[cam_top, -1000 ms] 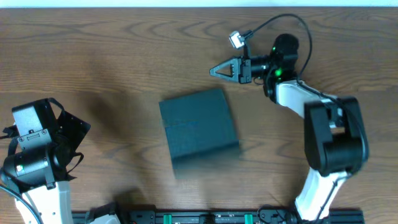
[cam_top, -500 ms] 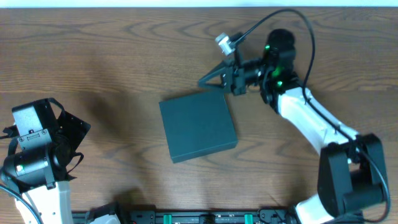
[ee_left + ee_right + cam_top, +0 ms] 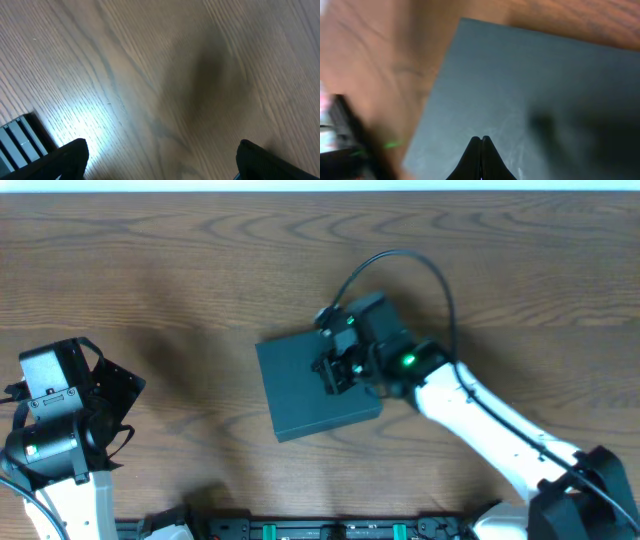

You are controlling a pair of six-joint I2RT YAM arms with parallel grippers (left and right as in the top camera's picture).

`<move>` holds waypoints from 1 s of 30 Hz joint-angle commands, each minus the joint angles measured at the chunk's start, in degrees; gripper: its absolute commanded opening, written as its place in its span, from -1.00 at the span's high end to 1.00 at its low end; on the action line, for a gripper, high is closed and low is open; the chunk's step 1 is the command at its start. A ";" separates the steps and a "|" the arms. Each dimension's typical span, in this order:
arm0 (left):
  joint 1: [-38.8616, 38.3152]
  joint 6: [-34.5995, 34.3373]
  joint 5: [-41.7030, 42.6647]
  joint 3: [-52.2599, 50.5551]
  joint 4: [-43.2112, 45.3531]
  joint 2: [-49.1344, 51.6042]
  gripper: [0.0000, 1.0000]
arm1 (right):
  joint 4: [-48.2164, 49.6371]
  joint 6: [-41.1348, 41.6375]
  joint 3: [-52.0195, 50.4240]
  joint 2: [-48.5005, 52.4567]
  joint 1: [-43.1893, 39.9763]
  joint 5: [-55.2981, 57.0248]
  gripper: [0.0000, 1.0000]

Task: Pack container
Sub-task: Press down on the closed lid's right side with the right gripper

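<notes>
container: dark teal-black matte square cardboard box [image 3: 298, 398], lid down, table centre | right gripper [image 3: 481, 144]: fingers pressed together, empty, over lid's 2 o'clock part | left gripper [image 3: 161, 161]: spread, empty, table's 8 o'clock | handling: probably light, stiff, smooth; lift by lid edge, hinge side unclear

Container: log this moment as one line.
container: closed, flat on table | right gripper: shut, tips over container top | left gripper: open, empty, over bare table
</notes>
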 commanded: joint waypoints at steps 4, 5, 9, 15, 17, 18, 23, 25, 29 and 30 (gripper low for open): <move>0.20 0.63 -0.90 1.09 -0.02 0.11 -0.90 | -1.11 3.15 -2.71 3.82 1.51 9.92 0.97; 0.20 0.63 -0.90 1.09 -0.02 0.11 -0.90 | -2.08 4.02 -2.71 4.02 1.51 9.94 0.97; 0.20 0.63 -0.90 1.09 -0.02 0.11 -0.91 | -6.56 5.73 -2.75 4.07 1.51 9.94 0.97; 0.20 0.63 -0.90 1.09 -0.02 0.11 -0.91 | -3.43 9.05 -8.46 4.44 1.49 9.90 0.97; 0.20 0.63 -0.90 1.09 -0.02 0.11 -0.91 | -1.73 10.25 -10.23 4.44 1.49 9.86 0.97; 0.20 0.63 -0.90 1.09 -0.02 0.11 -0.91 | -1.42 10.38 -10.38 4.42 1.49 9.57 0.97; 0.20 0.63 -0.90 1.09 -0.02 0.11 -0.91 | -0.68 10.38 -8.35 1.73 2.47 7.89 0.97; 0.20 0.63 -0.90 1.09 -0.02 0.11 -0.91 | -0.81 10.34 -7.23 0.07 3.39 7.21 0.97; 0.20 0.63 -0.90 1.09 -0.02 0.11 -0.91 | -0.02 8.57 -5.07 -0.39 6.03 3.15 0.98; 0.20 0.63 -0.90 1.09 -0.02 0.11 -0.91 | 0.90 8.20 -4.90 -0.35 6.91 2.19 0.98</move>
